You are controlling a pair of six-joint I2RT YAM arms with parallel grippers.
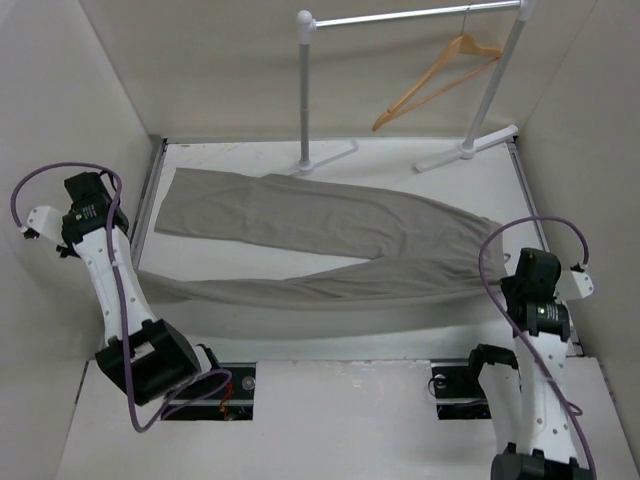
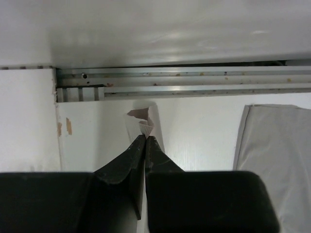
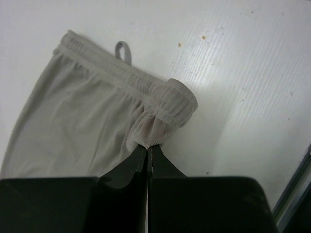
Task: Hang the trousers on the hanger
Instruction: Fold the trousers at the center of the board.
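The grey-taupe trousers (image 1: 330, 240) stretch across the table, one leg lying on it and the other held up between my grippers, legs to the left and waist to the right. The tan wooden hanger (image 1: 440, 78) hangs by its hook on the rail at the back right, far from both grippers. My left gripper (image 2: 146, 137) is shut on a small pinch of cloth (image 2: 145, 127) at the left table edge; the other leg's hem (image 2: 272, 160) lies to its right. My right gripper (image 3: 148, 144) is shut on the bunched elastic waistband (image 3: 167, 109). In the top view my left gripper's fingers are hidden under the arm.
A white-and-silver clothes rail (image 1: 410, 15) stands at the back on two feet (image 1: 465, 150). White walls close in the left, back and right. An aluminium track (image 2: 184, 82) runs along the left table edge. A small hanging loop (image 3: 124, 51) sticks out of the waistband.
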